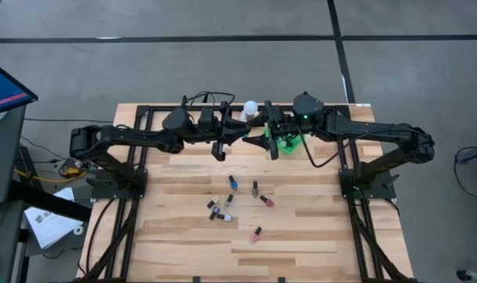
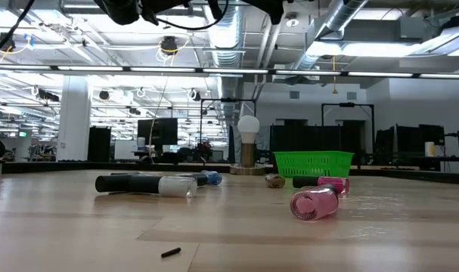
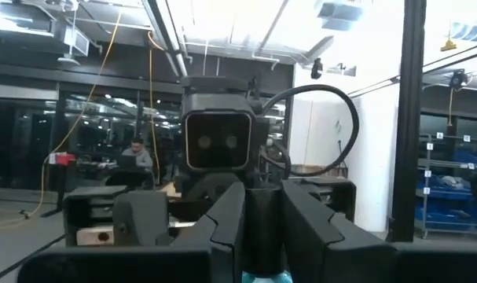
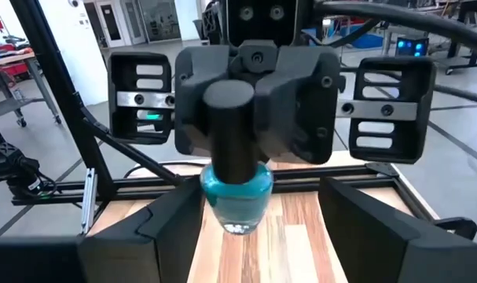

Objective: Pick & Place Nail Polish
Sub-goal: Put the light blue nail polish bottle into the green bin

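A teal nail polish bottle [image 4: 236,196] with a tall dark cap hangs in the air above the back middle of the table. My left gripper [image 4: 250,118] is shut on it and reaches in from the table's left. Facing it from the right, my right gripper [image 4: 262,228] stands open, one finger on either side of the bottle's glass body and clear of it. In the high view the two grippers meet [image 1: 256,138] beside the green basket [image 1: 289,143]. Several more small bottles [image 1: 232,182] lie on their sides on the table's middle. My left gripper pinches the bottle's dark cap [image 4: 229,134] between its two fingers [image 4: 192,110], which come at it about level from the table's left and lie across the cap. The bottle hangs upright, cap up and teal body [image 3: 263,277] down, lifted clear of the table.
A white-domed lamp [image 1: 250,108] stands at the back edge just behind the grippers. The green basket [image 2: 314,163] sits at the back right. A pink bottle [image 2: 314,204] and a dark-and-white one [image 2: 146,183] lie nearer the front. Black frame rails [image 1: 136,157] run along both table sides.
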`<move>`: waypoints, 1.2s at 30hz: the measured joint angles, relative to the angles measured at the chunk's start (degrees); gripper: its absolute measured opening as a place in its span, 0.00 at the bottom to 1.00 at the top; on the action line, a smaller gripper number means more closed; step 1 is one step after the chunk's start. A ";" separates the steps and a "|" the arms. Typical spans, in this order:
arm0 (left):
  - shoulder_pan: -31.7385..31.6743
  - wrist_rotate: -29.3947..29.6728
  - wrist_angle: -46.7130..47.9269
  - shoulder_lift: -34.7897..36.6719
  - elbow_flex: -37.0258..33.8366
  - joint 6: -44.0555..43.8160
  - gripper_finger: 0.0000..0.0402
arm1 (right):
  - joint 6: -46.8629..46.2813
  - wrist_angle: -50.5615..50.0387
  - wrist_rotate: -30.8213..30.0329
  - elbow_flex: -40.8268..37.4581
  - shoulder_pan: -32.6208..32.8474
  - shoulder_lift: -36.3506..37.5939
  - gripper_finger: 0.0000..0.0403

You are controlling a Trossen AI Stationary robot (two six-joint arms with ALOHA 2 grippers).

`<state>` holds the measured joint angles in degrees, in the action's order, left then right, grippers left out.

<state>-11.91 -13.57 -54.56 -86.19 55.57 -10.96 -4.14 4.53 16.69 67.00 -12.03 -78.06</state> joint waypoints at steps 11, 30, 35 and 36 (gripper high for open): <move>-0.01 -0.07 -0.06 0.04 0.00 -0.17 0.13 | 2.77 0.37 1.70 0.00 0.02 0.00 0.22; 0.01 -0.01 -0.03 0.09 0.00 -1.53 0.14 | 2.64 0.61 2.81 -0.02 0.00 0.00 0.23; 0.01 0.18 -0.02 0.11 0.04 -1.48 0.14 | 2.49 1.52 2.58 -0.07 0.00 -0.02 0.32; 0.01 0.14 0.21 0.11 0.04 -1.48 0.14 | 2.15 2.19 2.10 -0.07 0.01 -0.03 0.39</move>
<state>-11.90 -13.43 -54.35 -86.08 55.61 -12.45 -2.00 6.73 18.79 66.94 -12.02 -78.10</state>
